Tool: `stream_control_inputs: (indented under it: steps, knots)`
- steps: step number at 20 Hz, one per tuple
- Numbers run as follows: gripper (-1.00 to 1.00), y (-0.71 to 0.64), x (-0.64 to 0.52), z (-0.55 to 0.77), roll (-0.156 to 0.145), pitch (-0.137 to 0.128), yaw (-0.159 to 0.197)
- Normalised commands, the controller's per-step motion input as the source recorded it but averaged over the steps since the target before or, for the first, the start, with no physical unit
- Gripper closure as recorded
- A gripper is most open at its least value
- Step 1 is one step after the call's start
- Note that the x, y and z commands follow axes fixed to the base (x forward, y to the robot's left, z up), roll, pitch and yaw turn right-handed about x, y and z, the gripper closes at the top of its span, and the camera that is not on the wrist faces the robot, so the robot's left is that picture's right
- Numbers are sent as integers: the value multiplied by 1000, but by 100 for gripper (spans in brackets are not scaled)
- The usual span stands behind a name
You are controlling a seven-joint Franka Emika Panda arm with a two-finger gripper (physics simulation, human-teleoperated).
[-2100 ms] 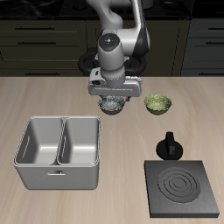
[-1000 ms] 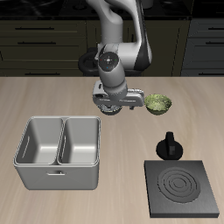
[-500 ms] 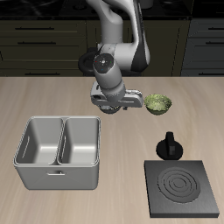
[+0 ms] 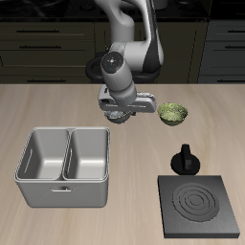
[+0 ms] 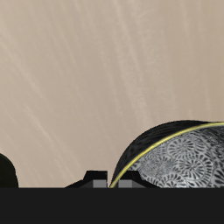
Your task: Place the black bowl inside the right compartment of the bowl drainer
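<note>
The black bowl [image 4: 119, 116] hangs just under my gripper [image 4: 122, 109], which is shut on its rim a little above the table. Both are behind the bowl drainer [image 4: 29, 179], close to its back rim. The drainer is a light-grey tub with two deep wells side by side, and both wells hold nothing. In the wrist view the black bowl [image 5: 179, 163] fills the space close to the camera, showing its mottled silvery inside and a thin yellowish rim. The fingers are mostly hidden behind the hand.
A green-yellow bowl [image 4: 172, 113] sits on the table beside the gripper. A small black control knob [image 4: 185, 159] stands nearer the front, just behind a flat black stove plate [image 4: 199, 206]. A dark rounded shape [image 5: 5, 171] shows at the wrist view's edge.
The hand has turned about its axis and shifted slightly toward the drainer side, carrying the black bowl with it. The drainer and the other objects have not moved.
</note>
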Motion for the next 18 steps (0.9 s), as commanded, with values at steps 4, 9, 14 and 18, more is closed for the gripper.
stream_control_inputs:
  steps: [4,9,14,18]
  knots:
    - [100,-19,-131,342,4,-47,25]
    - [100,-46,-182,676,4,-98,42]
    - [100,-22,-176,662,4,-102,26]
    - [100,-16,-102,491,5,-64,0]
